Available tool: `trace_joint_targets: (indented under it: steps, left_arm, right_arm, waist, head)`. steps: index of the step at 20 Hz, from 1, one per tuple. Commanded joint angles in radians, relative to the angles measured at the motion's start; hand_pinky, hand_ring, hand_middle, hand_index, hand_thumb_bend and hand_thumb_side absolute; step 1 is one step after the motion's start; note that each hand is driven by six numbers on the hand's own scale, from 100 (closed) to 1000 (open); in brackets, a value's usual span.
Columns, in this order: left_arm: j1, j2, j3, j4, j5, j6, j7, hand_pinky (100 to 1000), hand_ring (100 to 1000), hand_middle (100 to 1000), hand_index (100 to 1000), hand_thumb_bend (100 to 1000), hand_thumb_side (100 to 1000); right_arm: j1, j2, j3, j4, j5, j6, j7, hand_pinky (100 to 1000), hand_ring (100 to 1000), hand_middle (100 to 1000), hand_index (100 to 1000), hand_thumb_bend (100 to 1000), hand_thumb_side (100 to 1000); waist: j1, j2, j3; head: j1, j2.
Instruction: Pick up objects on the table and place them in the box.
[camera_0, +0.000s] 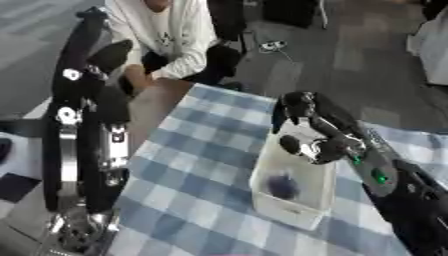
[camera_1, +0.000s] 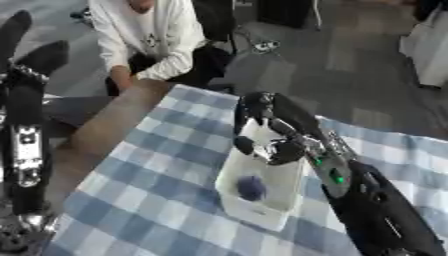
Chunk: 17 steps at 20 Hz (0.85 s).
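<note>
Left eye view | right hand (camera_0: 306, 125) over white box (camera_0: 319, 197), fingers curled — contents unclear | dark roundish object (camera_0: 283, 186) inside — likely light, soft; grasp across its middle

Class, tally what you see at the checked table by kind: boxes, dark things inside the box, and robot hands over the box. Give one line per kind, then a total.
White box: 1
Dark roundish thing in the box: 1
Robot hand over the box, the right hand: 1
Total: 3
</note>
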Motion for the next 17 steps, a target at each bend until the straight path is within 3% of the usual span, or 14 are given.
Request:
trace_joint_targets:
  steps: [1, 6, 9, 11, 14, 17]
  left_arm:
    - [-0.012, 0.005, 0.003, -0.016, -0.006, 0.002, 0.001, 848, 792, 963, 974, 115, 857]
    - [-0.010, 0.006, 0.004, -0.016, -0.007, 0.004, 0.002, 848, 791, 963, 974, 113, 858]
    - [-0.006, 0.008, 0.006, -0.016, -0.009, 0.005, 0.003, 848, 791, 963, 974, 113, 858]
    - [-0.002, 0.011, 0.008, -0.016, -0.010, 0.007, 0.005, 848, 791, 963, 974, 111, 859]
    - [0.013, 0.022, 0.011, -0.016, -0.014, 0.011, 0.008, 848, 791, 964, 974, 103, 864]
    - [0.029, 0.034, 0.015, -0.016, -0.018, 0.016, 0.014, 845, 789, 964, 975, 100, 864]
  right_arm:
    - [-0.031, -0.017, -0.002, -0.008, 0.048, 0.000, -0.036, 444, 561, 674, 637, 399, 1000]
    - [-0.026, -0.016, -0.002, 0.003, 0.086, 0.000, -0.075, 445, 562, 682, 649, 407, 1000]
    - [-0.006, -0.023, -0.001, -0.012, 0.064, 0.000, -0.098, 445, 569, 692, 660, 411, 1000]
    - [0.021, -0.038, 0.006, -0.051, 0.005, 0.000, -0.112, 444, 575, 701, 674, 412, 1000]
    - [0.088, -0.078, 0.019, -0.184, -0.156, 0.006, -0.129, 448, 584, 705, 694, 401, 1000]
    - [0.179, -0.122, 0.033, -0.392, -0.375, 0.076, -0.108, 438, 604, 716, 743, 414, 1000]
  waist:
    - [0.007, -0.013, -0.002]
    - [0.009, -0.013, -0.005]
    - [0.009, -0.015, -0.008]
    - [0.008, -0.017, -0.012]
    - [0.009, -0.019, -0.029]
    - [0.012, -0.023, -0.049]
  head:
    - [0.007, -0.011]
    - [0.007, -0.011]
    - [0.008, -0.014]
    - [0.012, -0.016]
    - [0.024, -0.020]
    - [0.032, -0.018]
